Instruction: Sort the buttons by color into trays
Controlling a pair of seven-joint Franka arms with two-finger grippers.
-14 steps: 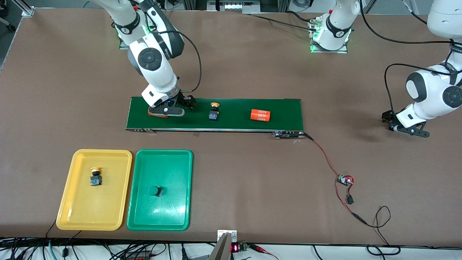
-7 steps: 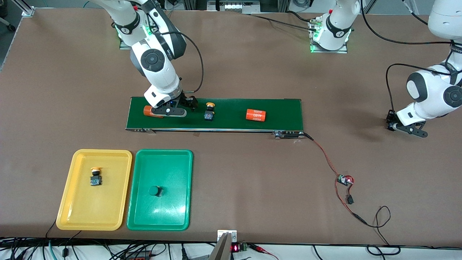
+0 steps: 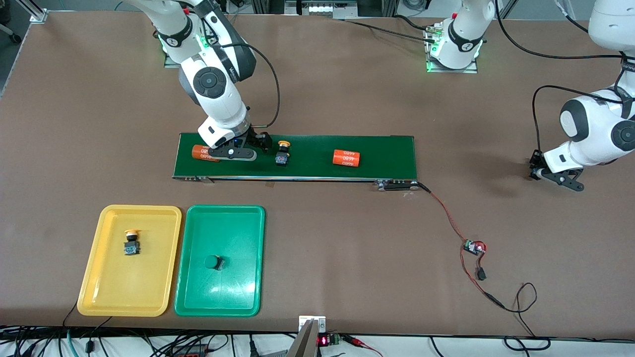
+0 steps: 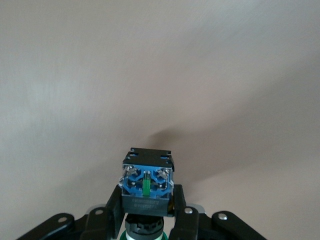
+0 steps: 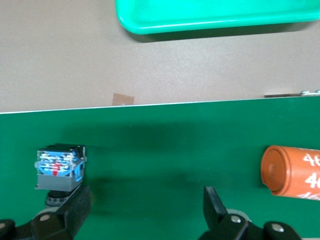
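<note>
Carried toward the right arm's end of the dark-green conveyor belt (image 3: pixel 297 156), the yellow-capped black-and-blue push-button switch (image 3: pixel 283 152) nears the spread right gripper (image 3: pixel 237 150), while the left gripper (image 3: pixel 543 168) pinches a green-stemmed blue-and-black button switch (image 4: pixel 147 182).

You have one yellow button (image 3: pixel 131 242) in the yellow tray (image 3: pixel 99 292), one green button (image 3: pixel 214 262) in the green tray (image 3: pixel 198 302), another yellow button (image 3: pixel 283 153) on the belt (image 3: pixel 387 153), and a fourth button (image 4: pixel 147 186) gripped in the left hand (image 4: pixel 146 220).

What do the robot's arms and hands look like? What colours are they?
Both arms are glossy white with rounded shells, dark grey round caps at the joints and black bands. Black cables loop along them, and green lights glow at their bases. The right hand and the left hand are black, each with two flat black fingers on a black bar with round silver screws.
</note>
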